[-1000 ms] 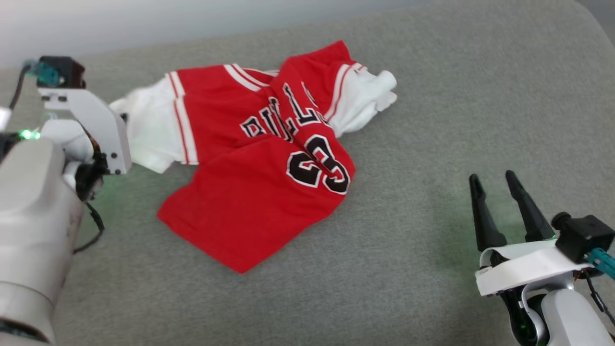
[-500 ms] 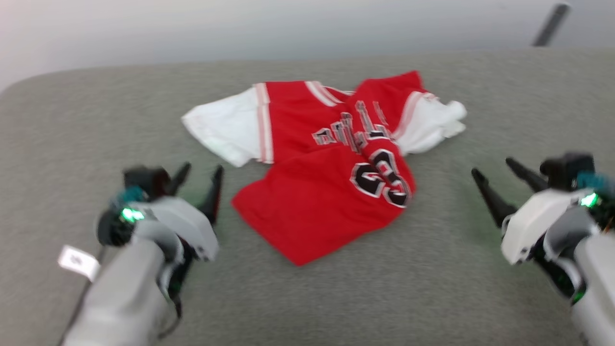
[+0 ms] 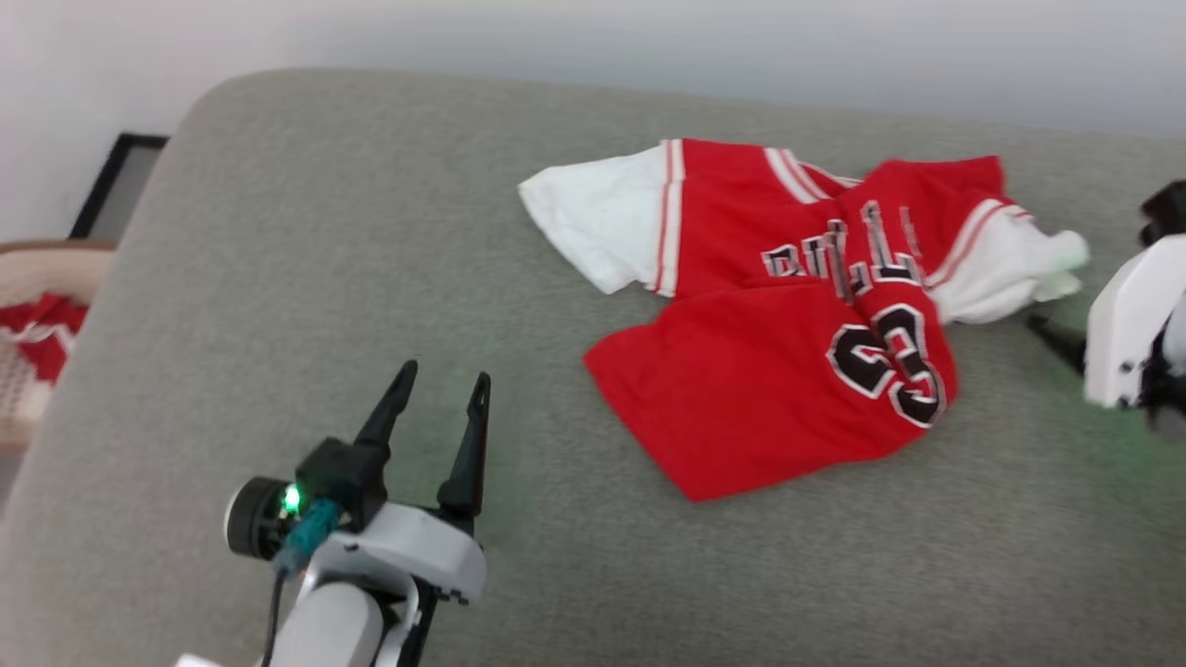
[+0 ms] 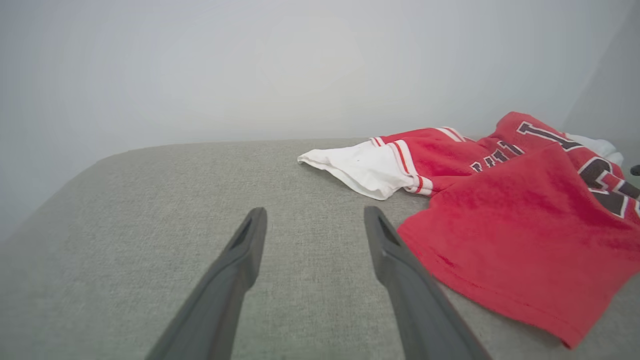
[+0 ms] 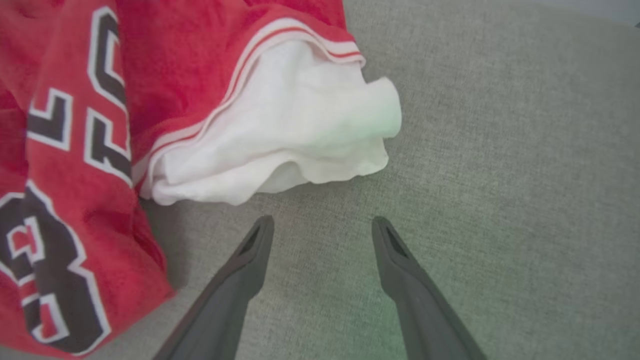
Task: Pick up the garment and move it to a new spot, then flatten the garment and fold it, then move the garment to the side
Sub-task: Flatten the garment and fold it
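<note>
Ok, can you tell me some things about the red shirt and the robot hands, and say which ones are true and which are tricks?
The left gripper is holding the shirt. False: it is open and empty, beside the shirt.
The shirt shows the number 23. True.
The shirt lies flat and smooth. False: it is rumpled and folded over itself.
The right gripper is open near a white sleeve. True.
</note>
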`<state>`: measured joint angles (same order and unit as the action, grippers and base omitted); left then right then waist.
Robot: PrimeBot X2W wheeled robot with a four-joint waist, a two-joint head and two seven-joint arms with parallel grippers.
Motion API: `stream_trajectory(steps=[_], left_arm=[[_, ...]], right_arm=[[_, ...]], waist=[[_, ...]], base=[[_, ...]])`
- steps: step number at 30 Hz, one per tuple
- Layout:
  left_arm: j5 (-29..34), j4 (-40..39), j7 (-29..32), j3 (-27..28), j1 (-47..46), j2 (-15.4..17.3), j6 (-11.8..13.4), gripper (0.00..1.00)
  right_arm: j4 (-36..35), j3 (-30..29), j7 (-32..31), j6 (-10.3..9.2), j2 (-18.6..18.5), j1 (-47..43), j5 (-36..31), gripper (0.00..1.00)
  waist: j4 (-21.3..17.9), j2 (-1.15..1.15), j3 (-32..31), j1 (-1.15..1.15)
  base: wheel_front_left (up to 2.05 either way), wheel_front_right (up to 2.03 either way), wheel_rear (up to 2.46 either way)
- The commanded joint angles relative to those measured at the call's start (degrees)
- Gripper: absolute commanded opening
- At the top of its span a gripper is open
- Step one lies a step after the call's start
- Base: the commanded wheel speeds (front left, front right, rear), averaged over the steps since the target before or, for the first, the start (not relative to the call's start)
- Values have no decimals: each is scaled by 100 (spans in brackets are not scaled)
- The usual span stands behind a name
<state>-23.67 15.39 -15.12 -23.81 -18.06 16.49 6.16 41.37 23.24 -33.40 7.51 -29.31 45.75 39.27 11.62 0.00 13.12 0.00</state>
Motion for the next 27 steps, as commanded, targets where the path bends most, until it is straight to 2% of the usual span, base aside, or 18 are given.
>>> stream_trajectory(steps=[1,5,12,13,14,15,16,23,27], left_arm=[[139,-178,-2,84,118,-45,9,100],[373,-485,-3,295,334,-143,-85,100],[499,-595,-3,714,441,-435,-370,100],[529,-590,-3,757,450,-471,-406,100],[550,-585,-3,808,465,-503,-430,100],[580,-576,-3,858,479,-524,-460,100],[619,-571,-3,908,497,-552,-487,100],[768,-600,-3,1221,608,-684,-574,100],[861,-649,-3,1400,696,-715,-623,100]], right_arm=[[199,-42,-125,-4,-14,218,2,100],[891,-197,-305,-4,64,639,-145,100],[1841,-273,-116,-3,303,1087,-672,100],[1911,-250,-104,-3,350,1107,-691,98],[1976,-252,-104,1,420,1122,-666,46],[2019,-261,-115,2,488,1126,-610,11],[2046,-251,-77,10,520,1124,-606,0],[2151,-238,58,-4,450,1097,-490,0],[1955,-150,235,-6,211,1103,-427,0]], waist=[[246,0,156,0],[380,0,328,0],[503,0,554,0],[509,0,564,0],[510,0,571,0],[506,0,573,0],[491,0,567,0],[246,0,451,0],[49,0,379,0]], base=[[0,0,0],[0,0,0],[0,0,0],[0,0,0],[0,0,0],[0,0,0],[0,0,0],[0,0,0],[0,0,0]])
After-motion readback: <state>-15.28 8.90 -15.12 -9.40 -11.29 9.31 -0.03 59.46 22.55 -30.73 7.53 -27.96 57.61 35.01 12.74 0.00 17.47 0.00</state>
